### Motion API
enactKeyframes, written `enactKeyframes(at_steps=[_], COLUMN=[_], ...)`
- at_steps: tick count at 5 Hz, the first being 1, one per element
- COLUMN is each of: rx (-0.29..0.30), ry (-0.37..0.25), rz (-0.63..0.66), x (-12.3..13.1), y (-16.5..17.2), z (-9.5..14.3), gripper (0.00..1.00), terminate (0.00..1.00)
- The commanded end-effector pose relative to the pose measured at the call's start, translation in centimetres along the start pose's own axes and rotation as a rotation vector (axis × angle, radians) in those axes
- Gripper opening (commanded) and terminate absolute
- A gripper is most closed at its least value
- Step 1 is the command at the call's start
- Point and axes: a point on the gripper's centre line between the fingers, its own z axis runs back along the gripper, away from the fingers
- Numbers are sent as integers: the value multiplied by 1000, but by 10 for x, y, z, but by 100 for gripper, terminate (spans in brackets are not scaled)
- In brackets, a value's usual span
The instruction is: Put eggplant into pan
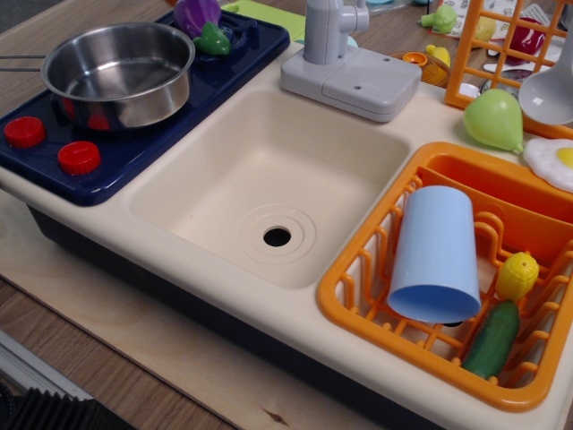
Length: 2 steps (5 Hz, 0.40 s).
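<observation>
Nowhere over the worktop (pixel 107 345) does the claw show, so whether it is released or clenched cannot be told.

By my reading, the task has not begun in any visible way. The eggplant (pixel 198 15) lies at the far edge of the worktop, on the back of the dark blue stove (pixel 215 81), with its green cap (pixel 213 40) pointing toward the sink (pixel 269 184). It sits just beside the pan (pixel 118 72), outside the rim, not inside. The pan stands upright on the stove toward the far left corner, its thin handle (pixel 20 63) running off the left edge, and its bowl looks empty. Left to do: reach the eggplant, grip it, lift it over the rim and let it go inside the pan.

Counted: 1 eggplant, 1 pan, 2 red knobs (pixel 79 158) on the stove's near edge, 1 grey faucet (pixel 333 36) behind the sink, 1 orange drying basket (pixel 358 309) at the near right corner holding 1 light blue cup (pixel 434 251), 1 cucumber (pixel 491 340) and 1 yellow corn piece (pixel 517 275). At the right edge lie 1 light green pear (pixel 493 119) and 1 fried egg (pixel 553 161).
</observation>
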Motion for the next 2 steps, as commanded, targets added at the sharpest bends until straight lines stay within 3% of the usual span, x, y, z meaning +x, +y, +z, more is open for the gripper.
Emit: enactKeyframes(at_steps=[1, 2], rx=[0, -40], ry=[0, 28], rz=[0, 26], x=[0, 5], y=[0, -5], z=[0, -6], gripper=[100, 100], terminate=[0, 0])
